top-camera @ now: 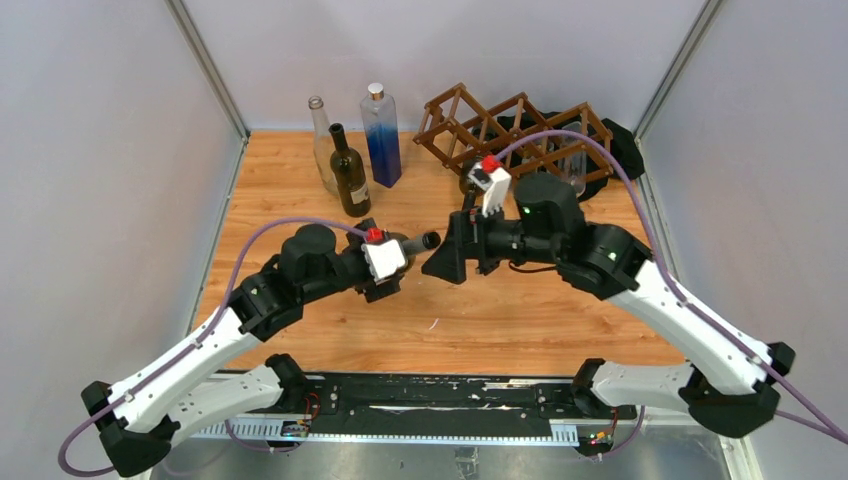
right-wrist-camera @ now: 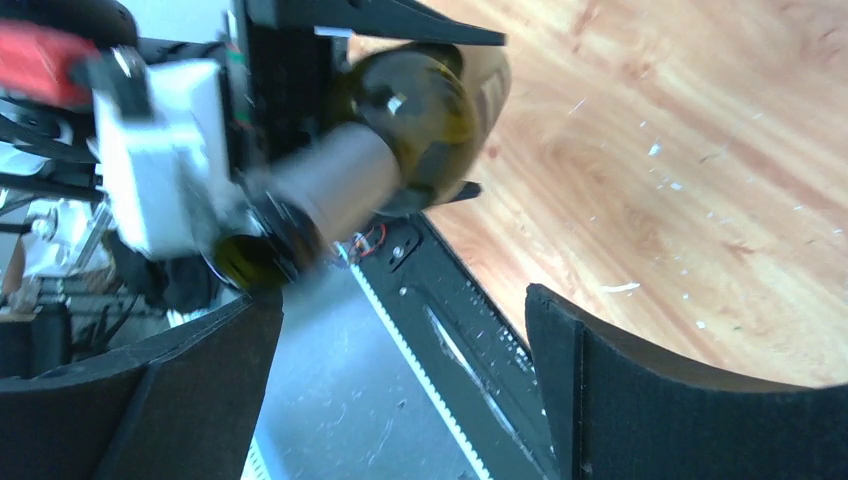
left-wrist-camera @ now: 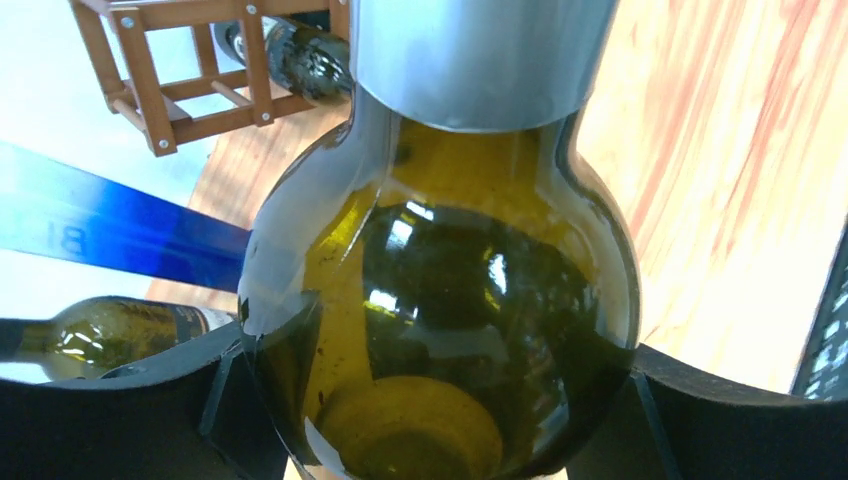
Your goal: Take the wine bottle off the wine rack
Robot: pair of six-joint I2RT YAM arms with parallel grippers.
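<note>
Arms, two, white and black, reaching toward the wine rack [top-camera: 520, 130] across the wooden table [top-camera: 500, 330].

Furthest to the left of the rack, three upright bottles in a close group:
- clear bottle [top-camera: 319, 135], the farthest of the three from the rack
- dark olive bottle [top-camera: 350, 175], just beside the clear one and nearer the camera
- blue square bottle [top-camera: 382, 135], the closest of the three to the rack

In front of the rack and slightly left of it, left gripper [top-camera: 398, 250], closed around the round body of one wine bottle [left-wrist-camera: 440, 300]. Olive-green glass, silver foil on the neck. Held lying sideways, fully out of the rack, neck pointing right.

Directly in front of the rack's left end, right gripper [top-camera: 447, 257]. Fingers [right-wrist-camera: 690, 400] spread wide, nothing between them. Mouth of the held bottle close beside one fingertip; contact impossible to tell.

Rightmost, the rack itself: one only, dark brown slats crossed into diamond-shaped cells. One dark bottle in the rack [left-wrist-camera: 300, 55], lying in a cell at the left end. Count of any others inside impossible to tell.
</note>
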